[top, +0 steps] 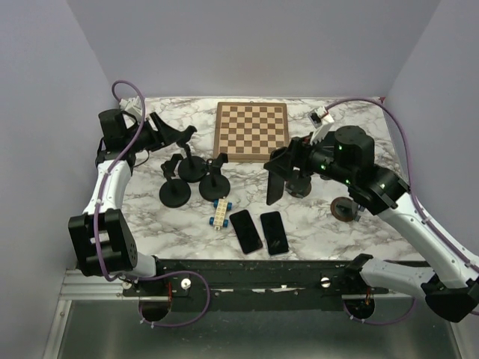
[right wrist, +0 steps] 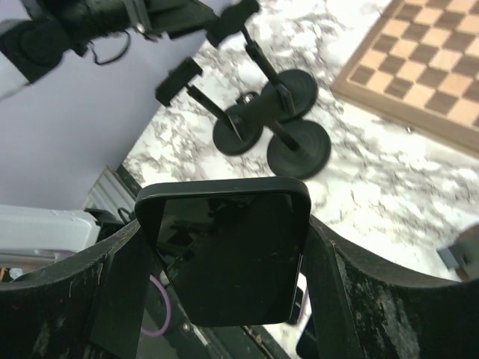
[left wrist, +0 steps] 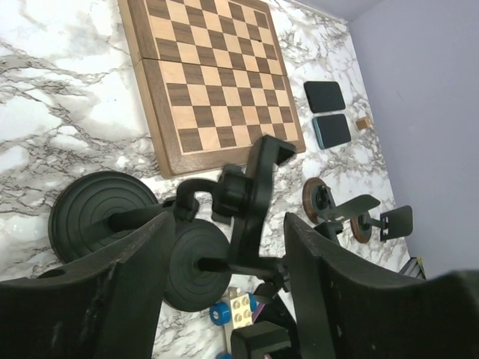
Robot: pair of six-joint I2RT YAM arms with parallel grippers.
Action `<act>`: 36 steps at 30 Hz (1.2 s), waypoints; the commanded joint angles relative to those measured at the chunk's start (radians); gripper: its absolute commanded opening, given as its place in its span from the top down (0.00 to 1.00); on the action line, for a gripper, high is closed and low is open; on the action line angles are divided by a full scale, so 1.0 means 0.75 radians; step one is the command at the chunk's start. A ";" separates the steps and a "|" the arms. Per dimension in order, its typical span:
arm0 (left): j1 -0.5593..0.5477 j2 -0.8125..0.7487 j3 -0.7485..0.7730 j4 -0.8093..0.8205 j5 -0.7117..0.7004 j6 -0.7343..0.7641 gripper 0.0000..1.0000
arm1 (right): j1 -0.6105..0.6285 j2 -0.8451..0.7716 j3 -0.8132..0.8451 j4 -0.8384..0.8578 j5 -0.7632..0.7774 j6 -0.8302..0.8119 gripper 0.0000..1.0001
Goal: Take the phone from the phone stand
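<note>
Right gripper: fingers are clamping the black rectangular smartphone by its side edges.
Smartphone: is hanging upright over the white marble tabletop, just beside a black round-based phone stand.
Left gripper: fingers are standing apart around the cradle of a second black stand, gripping nothing.
</note>
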 commanded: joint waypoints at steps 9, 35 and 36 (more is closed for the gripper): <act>0.045 -0.266 -0.089 0.035 -0.105 -0.020 0.26 | -0.004 -0.232 -0.238 -0.273 0.228 0.088 0.99; 0.135 -0.260 0.080 0.273 -0.176 -0.330 0.02 | -0.004 0.028 -0.426 -0.675 0.666 0.333 0.99; 0.147 -0.241 0.073 0.297 -0.144 -0.367 0.01 | -0.004 0.043 -0.430 -0.671 0.684 0.344 0.99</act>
